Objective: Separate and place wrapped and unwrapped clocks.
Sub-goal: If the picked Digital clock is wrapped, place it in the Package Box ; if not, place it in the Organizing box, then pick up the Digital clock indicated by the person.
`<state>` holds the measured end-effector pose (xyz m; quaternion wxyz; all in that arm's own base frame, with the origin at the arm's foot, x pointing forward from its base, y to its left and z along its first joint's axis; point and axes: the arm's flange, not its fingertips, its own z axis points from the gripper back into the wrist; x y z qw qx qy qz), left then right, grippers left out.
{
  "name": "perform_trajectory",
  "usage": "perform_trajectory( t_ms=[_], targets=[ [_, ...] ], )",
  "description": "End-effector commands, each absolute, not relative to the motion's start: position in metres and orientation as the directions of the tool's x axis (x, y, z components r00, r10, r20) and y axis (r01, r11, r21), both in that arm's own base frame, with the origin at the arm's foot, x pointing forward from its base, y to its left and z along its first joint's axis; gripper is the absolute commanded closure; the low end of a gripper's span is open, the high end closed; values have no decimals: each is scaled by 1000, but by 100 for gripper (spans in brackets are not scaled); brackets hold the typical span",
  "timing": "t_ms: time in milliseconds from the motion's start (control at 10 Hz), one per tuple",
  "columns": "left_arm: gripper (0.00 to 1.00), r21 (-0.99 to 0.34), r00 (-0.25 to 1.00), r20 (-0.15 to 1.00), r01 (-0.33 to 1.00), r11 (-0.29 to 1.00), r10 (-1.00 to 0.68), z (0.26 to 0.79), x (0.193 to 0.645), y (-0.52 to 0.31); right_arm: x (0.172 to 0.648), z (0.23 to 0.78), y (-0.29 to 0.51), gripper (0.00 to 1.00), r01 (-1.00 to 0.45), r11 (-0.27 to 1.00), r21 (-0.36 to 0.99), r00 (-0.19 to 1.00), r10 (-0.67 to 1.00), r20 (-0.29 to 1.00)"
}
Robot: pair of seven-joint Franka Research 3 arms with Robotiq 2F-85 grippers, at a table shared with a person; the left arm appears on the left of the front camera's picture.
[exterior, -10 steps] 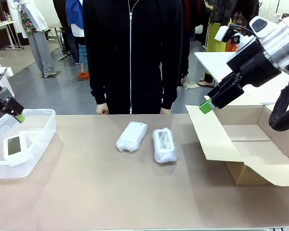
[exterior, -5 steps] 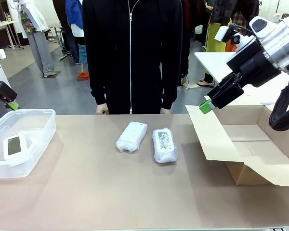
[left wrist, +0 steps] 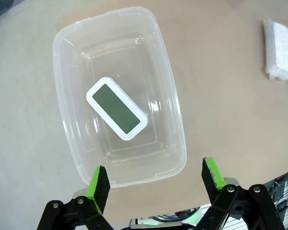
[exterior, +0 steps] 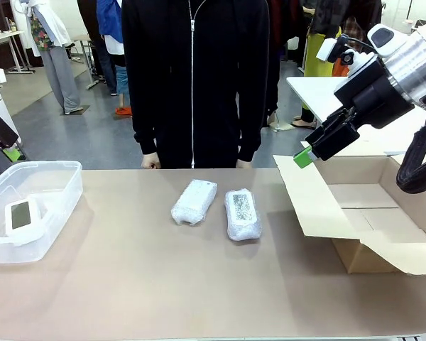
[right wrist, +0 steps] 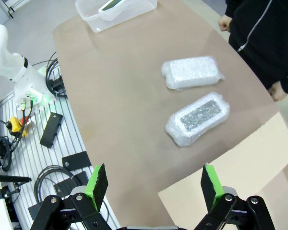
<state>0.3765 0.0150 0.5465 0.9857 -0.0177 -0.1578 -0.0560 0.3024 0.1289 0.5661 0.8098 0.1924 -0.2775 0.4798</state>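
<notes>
Left tool (left wrist: pixel 154 178) risen off tub (left wrist: pixel 77 136) | it and right tool (right wrist: pixel 153 181) gape empty | bare clock (left wrist: pixel 116 108) beneath left tool

Centre of frame: a plain wrapped clock (exterior: pixel 194 202) and a speckled wrapped clock (exterior: pixel 243 214) lie side by side, just apart, on the brown counter (exterior: pixel 163 284). Lower left: a bare white clock (exterior: pixel 21 215) (screen up) in a clear tub (exterior: pixel 62 206). Right: an open cardboard box (exterior: pixel 383 213), with the right pincer (exterior: pixel 304 155) above its upper-left flap. Left edge: the left pincer (exterior: pixel 9 149). Top centre: a person in black (exterior: pixel 195 78).
</notes>
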Motion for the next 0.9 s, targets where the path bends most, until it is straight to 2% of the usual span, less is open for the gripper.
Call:
perform_trajectory(
  t_ms=[0,100,800],
  targets=[
    [0,-16,974,220,50,999,-45,546,377,13,302,565,128,0,-884,464,53,390,671,631],
    [0,-17,944,313,116,993,-105,547,377,15,302,565,128,0,-884,464,53,390,671,631],
    [0,-17,944,313,116,993,-105,547,377,15,302,565,128,0,-884,464,53,390,671,631]
  ],
)
